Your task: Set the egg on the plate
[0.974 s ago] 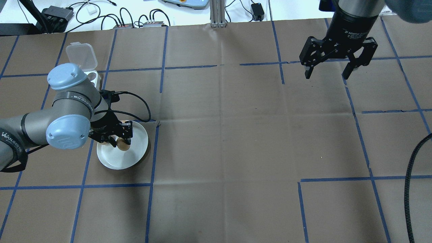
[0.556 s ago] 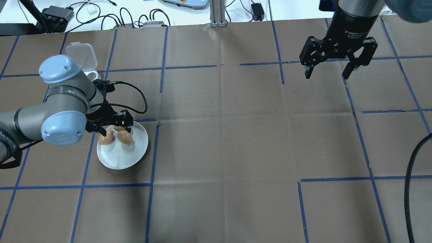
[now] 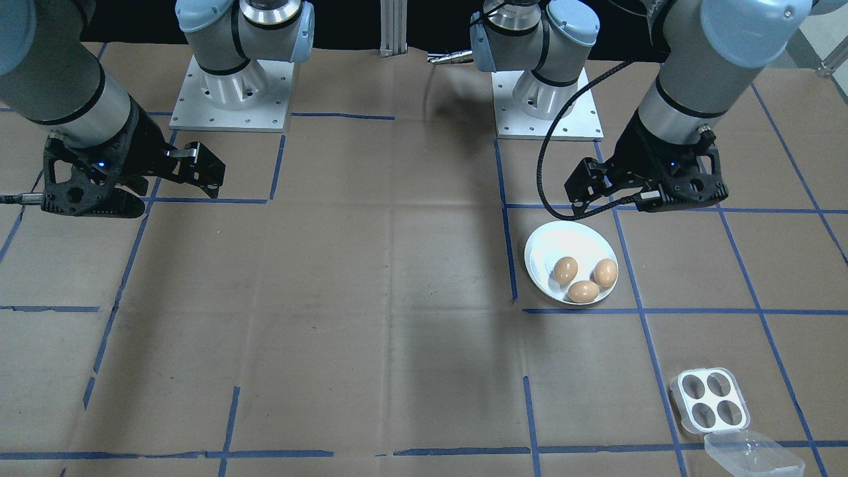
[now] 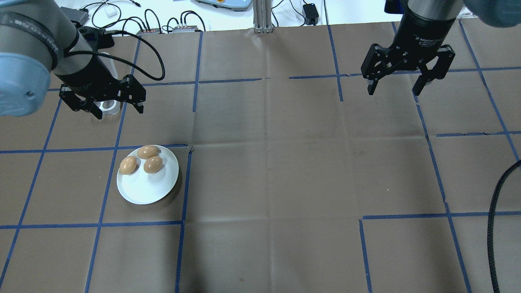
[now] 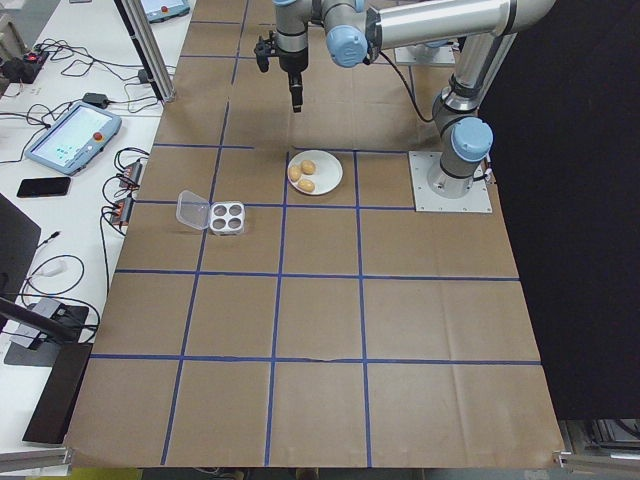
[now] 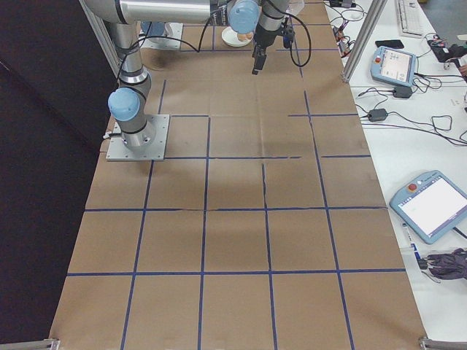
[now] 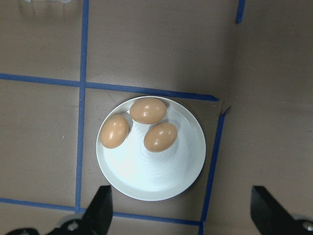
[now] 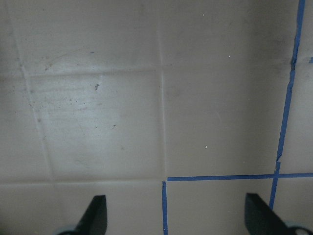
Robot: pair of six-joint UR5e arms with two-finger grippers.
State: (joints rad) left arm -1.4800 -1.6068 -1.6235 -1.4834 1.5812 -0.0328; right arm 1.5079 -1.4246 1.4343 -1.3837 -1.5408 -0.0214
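— White plate (image 4: 143, 191) on brown paper, three brown eggs (image 4: 153, 164) grouped on its far half.
— Left gripper (image 4: 101, 99)?
— Raised clear of the plate, pointing down, jaws spread wide, nothing between them; hanging high by the plate, the clear egg tray (image 3: 709, 399) beyond it, all four hollows bare.
— Right gripper (image 4: 408, 77)?
— Well apart over bare paper, likewise pointing down, jaws wide, holding nothing.

Three brown eggs (image 4: 145, 160) on a plain white plate (image 4: 147, 191), over a brown paper-covered bench (image 4: 268, 171) gridded with blue tape lines (image 4: 183, 183).
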